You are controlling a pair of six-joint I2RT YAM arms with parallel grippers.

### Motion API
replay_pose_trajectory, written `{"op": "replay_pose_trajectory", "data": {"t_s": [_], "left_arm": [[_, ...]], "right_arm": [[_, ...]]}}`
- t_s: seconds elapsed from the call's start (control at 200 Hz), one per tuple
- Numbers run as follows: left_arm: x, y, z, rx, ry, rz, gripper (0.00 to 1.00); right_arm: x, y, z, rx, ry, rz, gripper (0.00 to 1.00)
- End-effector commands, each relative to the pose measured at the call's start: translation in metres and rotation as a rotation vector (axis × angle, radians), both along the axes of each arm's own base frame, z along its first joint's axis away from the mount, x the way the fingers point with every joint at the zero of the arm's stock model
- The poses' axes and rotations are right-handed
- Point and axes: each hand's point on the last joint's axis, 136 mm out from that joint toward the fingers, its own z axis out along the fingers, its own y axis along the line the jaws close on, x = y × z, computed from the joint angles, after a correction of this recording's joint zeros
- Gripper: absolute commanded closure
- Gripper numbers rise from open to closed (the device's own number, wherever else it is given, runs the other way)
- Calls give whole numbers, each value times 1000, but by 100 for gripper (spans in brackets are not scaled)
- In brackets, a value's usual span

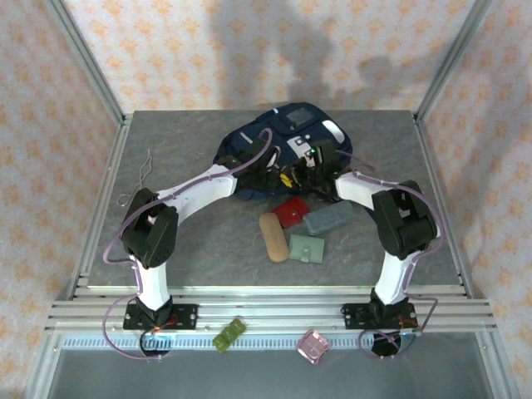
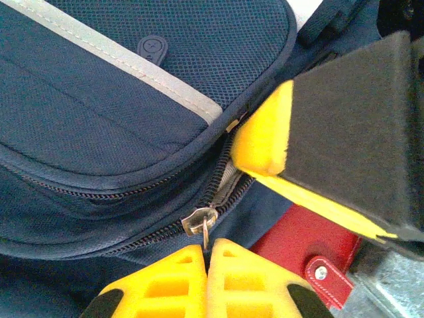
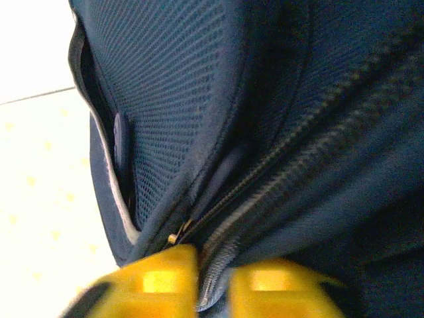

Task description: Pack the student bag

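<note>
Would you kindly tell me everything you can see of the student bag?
The student bag lies at the far middle of the table, a large navy woven-fabric backpack with a grey stripe and pale front patches. The left gripper is shut on its metal zipper pull; the right gripper pinches the fabric beside that zipper.

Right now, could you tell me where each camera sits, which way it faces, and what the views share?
Top external: above, behind the bases, looking down on the table; left arm and right arm reach the student bag.
Left wrist: on the left arm, facing the zipper pull between the left fingers.
Right wrist: on the right arm, facing the bag's zipper past the right fingers.
Shared: both wrist views show that zipper.
</note>
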Motion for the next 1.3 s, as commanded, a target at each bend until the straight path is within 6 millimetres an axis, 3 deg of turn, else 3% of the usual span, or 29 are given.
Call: {"op": "replay_pose_trajectory", "data": {"t_s": [0.0,0.175,0.405,0.506,0.711,0.931,1.071,1.196,1.291], "left_arm": [[0,6,6,71,-26,4,100],[4,39,-12,201,-37,88,100],[17,106,-25,171,-42,284,100],[21,122,-25,176,-55,334,100],[22,115,-12,139,-81,319,100],[2,104,-2,112,-82,258,100],[-9,100,4,67,-92,244,100],[-6,97,12,39,-108,246,100],[-1,82,14,2,-95,189,75]], "right_arm": [[24,-10,-2,-32,-52,-82,100],[24,-33,3,-47,-73,-132,100],[13,-63,4,-60,-79,-180,100],[10,-65,3,-61,-82,-180,100],[14,-60,3,-58,-93,-152,100],[34,-53,15,-88,-127,-107,100],[37,-51,21,-89,-142,-96,100],[35,-52,21,-108,-145,-86,100],[29,-53,17,-112,-139,-82,100]]}}
